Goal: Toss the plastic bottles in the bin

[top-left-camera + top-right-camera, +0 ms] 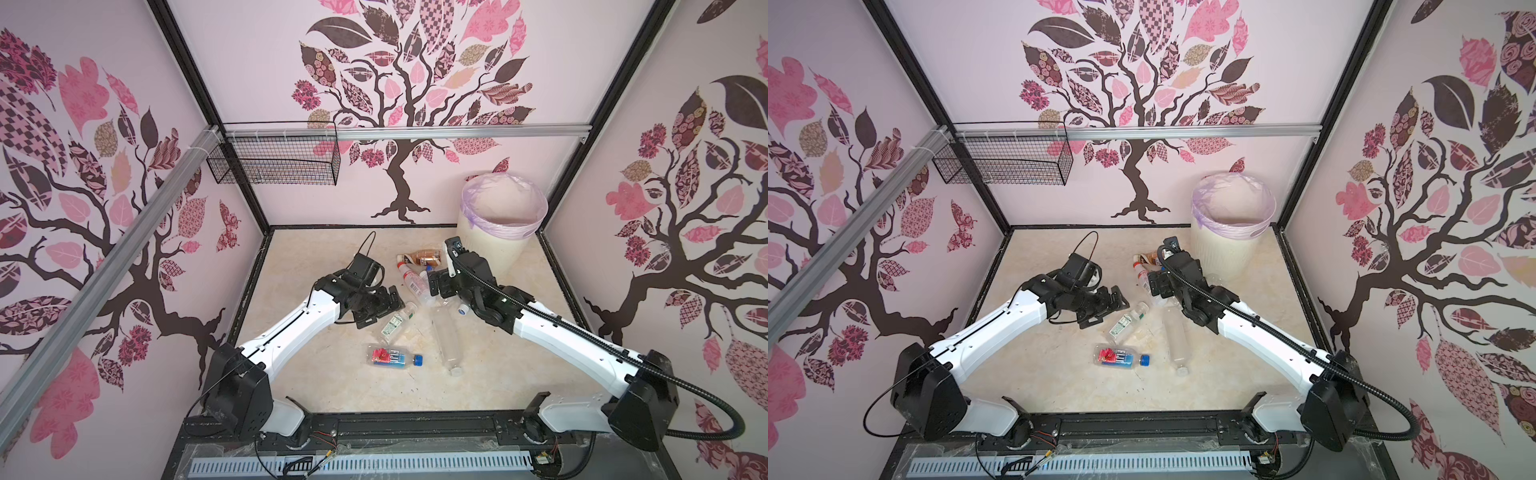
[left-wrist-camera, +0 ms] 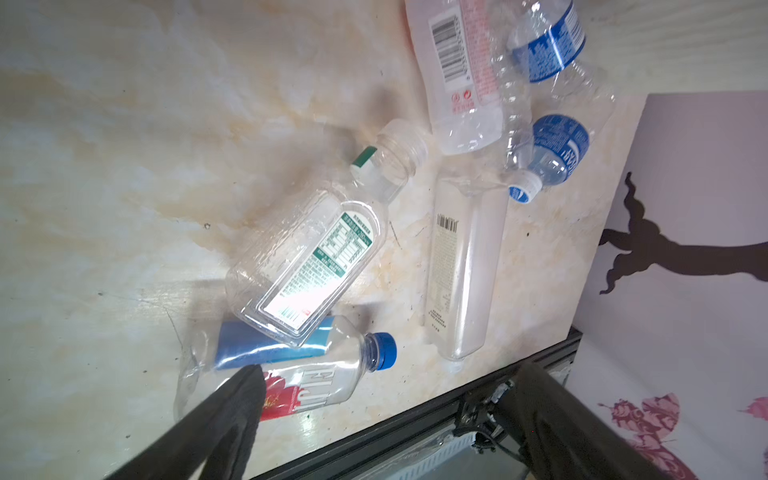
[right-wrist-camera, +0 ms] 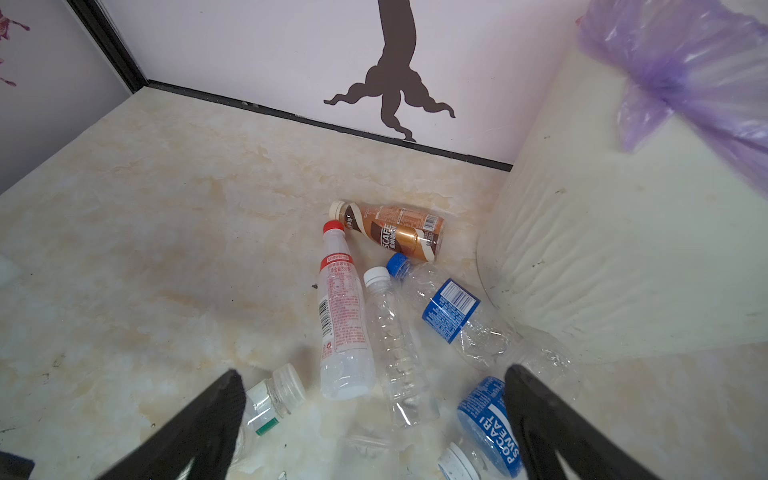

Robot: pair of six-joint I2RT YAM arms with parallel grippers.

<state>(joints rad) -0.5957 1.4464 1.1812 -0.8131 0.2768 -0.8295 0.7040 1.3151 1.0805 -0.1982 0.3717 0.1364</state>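
Observation:
Several plastic bottles lie on the marble-look floor. A Fiji bottle (image 1: 392, 357) and a green-label bottle (image 2: 307, 257) lie nearest the front, beside a tall clear bottle (image 1: 446, 340). Further back are a brown coffee bottle (image 3: 399, 232), a red-cap bottle (image 3: 340, 316), a clear white-cap bottle (image 3: 390, 340) and a Pocari Sweat bottle (image 3: 490, 424). The cream bin (image 1: 486, 253) with its lilac bag stands at the back right. My left gripper (image 2: 390, 372) hangs open above the Fiji bottle. My right gripper (image 3: 372, 374) hangs open over the back cluster, holding nothing.
A black wire mesh basket (image 1: 278, 160) hangs from the aluminium rail at the back left. Patterned walls close in three sides. A black frame rail (image 1: 415, 424) runs along the front edge between the two arm bases.

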